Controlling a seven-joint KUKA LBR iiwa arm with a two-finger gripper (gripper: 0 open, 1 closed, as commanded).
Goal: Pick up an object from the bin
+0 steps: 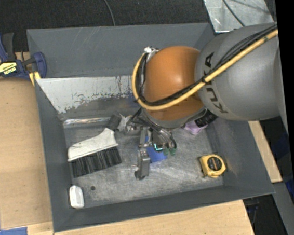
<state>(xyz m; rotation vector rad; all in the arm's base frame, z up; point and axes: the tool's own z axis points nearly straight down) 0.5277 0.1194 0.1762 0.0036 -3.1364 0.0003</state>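
Brush left, tape measure right, open floor between (front strip)

Single overhead camera, tilted slightly, close on bin; arm enters from right.

This looks like a robotics lab: a big grey industrial arm with an orange cover and a yellow cable reaches into a grey metal bin. A black brush lies loose to the left of the gripper, and a yellow tape measure to its right.
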